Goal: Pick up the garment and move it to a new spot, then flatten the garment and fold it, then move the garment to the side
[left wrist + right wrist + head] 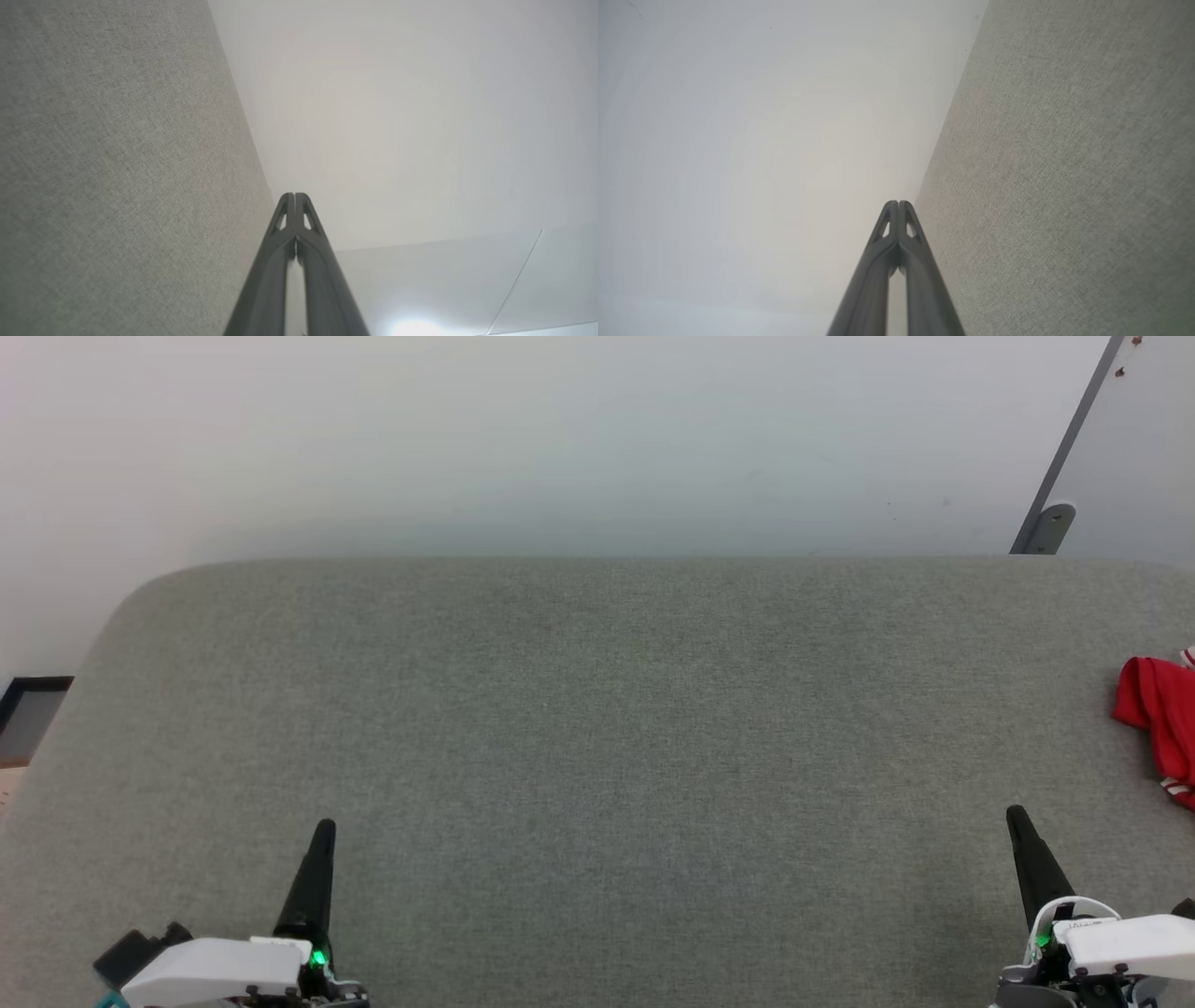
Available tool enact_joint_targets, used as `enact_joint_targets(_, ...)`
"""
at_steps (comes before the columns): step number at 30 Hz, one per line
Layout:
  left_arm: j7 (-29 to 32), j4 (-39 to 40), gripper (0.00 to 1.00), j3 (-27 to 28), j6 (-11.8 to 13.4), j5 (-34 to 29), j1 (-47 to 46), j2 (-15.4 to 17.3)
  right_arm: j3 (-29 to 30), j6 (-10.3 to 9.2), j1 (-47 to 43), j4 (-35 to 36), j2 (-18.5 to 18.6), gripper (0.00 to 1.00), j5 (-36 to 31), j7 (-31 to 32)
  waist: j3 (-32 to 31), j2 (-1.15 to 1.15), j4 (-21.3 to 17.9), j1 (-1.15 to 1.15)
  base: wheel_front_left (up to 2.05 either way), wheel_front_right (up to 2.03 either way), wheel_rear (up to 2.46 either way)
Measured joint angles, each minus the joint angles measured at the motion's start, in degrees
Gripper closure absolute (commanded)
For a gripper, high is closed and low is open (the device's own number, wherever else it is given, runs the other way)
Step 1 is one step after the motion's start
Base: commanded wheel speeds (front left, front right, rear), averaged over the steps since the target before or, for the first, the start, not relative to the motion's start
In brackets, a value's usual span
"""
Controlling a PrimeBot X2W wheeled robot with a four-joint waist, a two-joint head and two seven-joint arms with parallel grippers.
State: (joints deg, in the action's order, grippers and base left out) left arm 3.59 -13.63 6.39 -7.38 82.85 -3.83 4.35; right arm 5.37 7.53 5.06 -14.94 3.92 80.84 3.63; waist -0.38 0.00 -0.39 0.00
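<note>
Two pairs of dark fingers are seen nearest, at the bottom of the head view: the left fingers at the lower left and the right fingers at the lower right. Each pair is pressed fully together into a single point, and nothing is gripped by either. The same closed tips are shown in both wrist views, with only a thin slit lower down between the two fingers. Two small green lights are lit, one at the base of each pair.

One grey, fabric-covered bench with a rounded far-left corner is spread beneath and beyond the fingers.

One garment is found on the bench at the right edge of the head view, beyond the right fingers, to their right and apart from them. It is bright red, crumpled into a heap and partly cut off by the frame. A white patch is seen at its top and a strip of red-and-white trim at its lower end.

Farthest off, one pale wall is seen, crossed at the upper right by one slanted grey strut.
</note>
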Motion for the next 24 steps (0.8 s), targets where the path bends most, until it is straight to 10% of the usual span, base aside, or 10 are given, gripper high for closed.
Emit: enact_joint_targets(24, 2.5, -0.4, 1.0, 0.1, 0.0, 8.0, -1.9, -1.3, 1.0, 0.0, 0.6, 0.7, -0.8, 1.0, 9.8, 2.5, 0.5, 0.0, 0.3, 0.0, 0.0, 0.0, 0.0)
